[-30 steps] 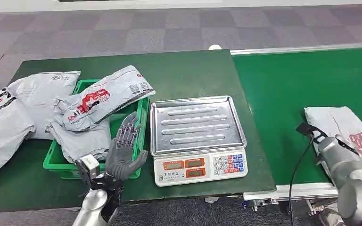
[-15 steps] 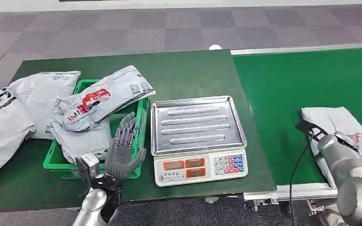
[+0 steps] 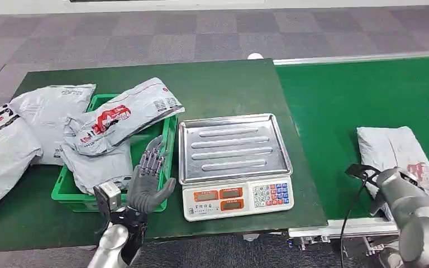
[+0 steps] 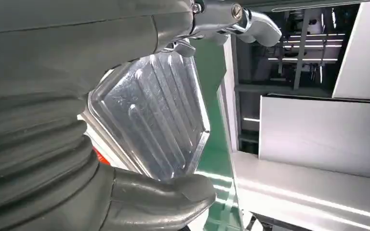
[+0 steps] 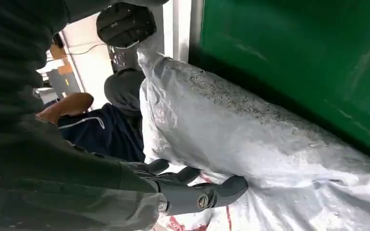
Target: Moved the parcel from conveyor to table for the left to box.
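- Mostly hidden, the right hand sits behind its own silver forearm in the head view; the right wrist view shows its dark fingers reaching out flat against the parcel, though whether they actually grip it I cannot tell.
- That parcel, a grey mailer with red print, lies on the green conveyor near its front edge, its near end covered by the right arm.
- Behind the parcel in the right wrist view is a person in dark blue clothing, partly cut off.
- Over on the table, the left hand stands upright with fingers straight and slightly apart, holding nothing, just beside the right wall of the green crate.
- Inside the crate lie grey mailers, and one printed mailer rests across the top, its ends overhanging the rim.
- More mailers lie on the table left of the crate, one cut off by the picture's edge.
- Between crate and conveyor stands a scale with a bare steel tray, its right side near the table's edge.
- Green belt stretches open beyond and left of the parcel.
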